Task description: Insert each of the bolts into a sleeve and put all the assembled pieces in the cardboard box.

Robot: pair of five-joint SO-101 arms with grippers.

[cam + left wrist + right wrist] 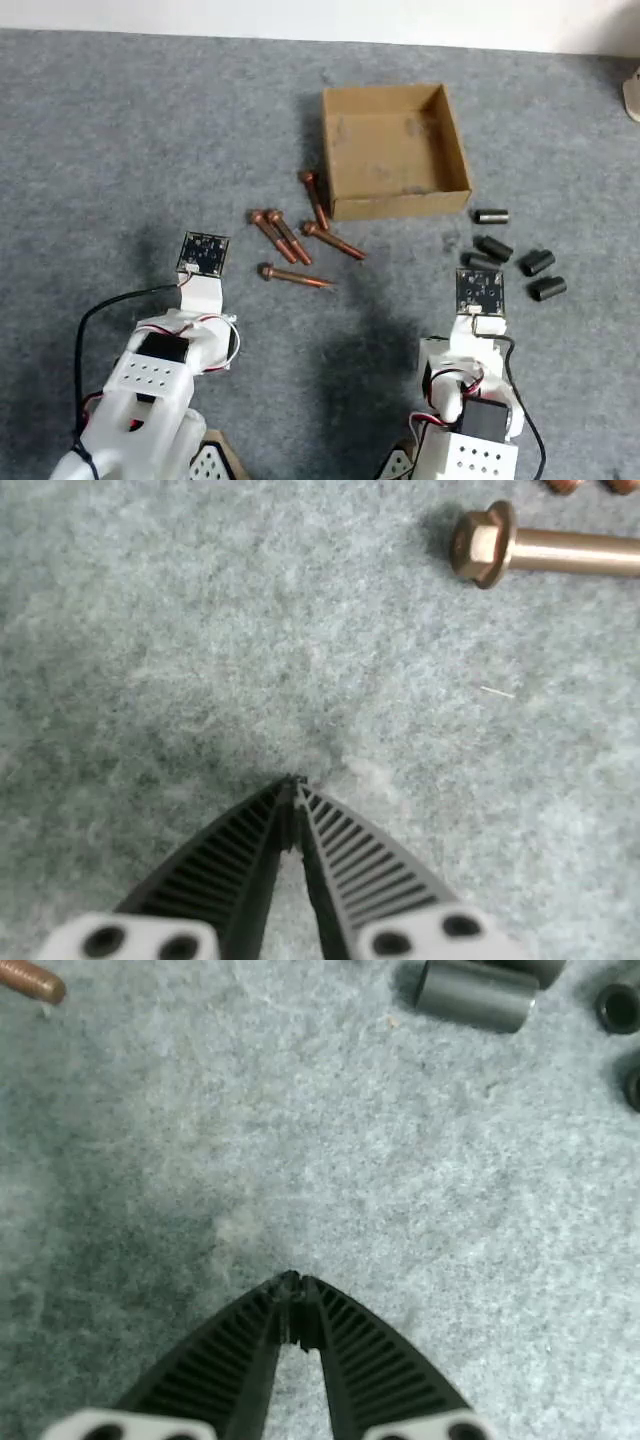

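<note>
While both pairs of jaws are pinched shut on nothing, the left gripper [293, 785] sits nearest a bolt [293, 277] lying parallel to the front of the box [395, 207], head toward that gripper; the right gripper [290, 1282] is nearer the sleeves [492, 247].

- Smooth, shiny copper-toned metal on the bolts [295, 276], with a bright sheen along each shank.
- Dark, smooth, dully gleaming sleeves [473, 995]; possibly metal, hard to tell.
- Matt brown paperboard for the cardboard box [397, 205], faintly scuffed inside.
- Rough, fuzzy grey felt-like cloth as table cover [120, 150].
- Matt black ribbed plastic on the left gripper [293, 783] and right gripper [290, 1280].
</note>
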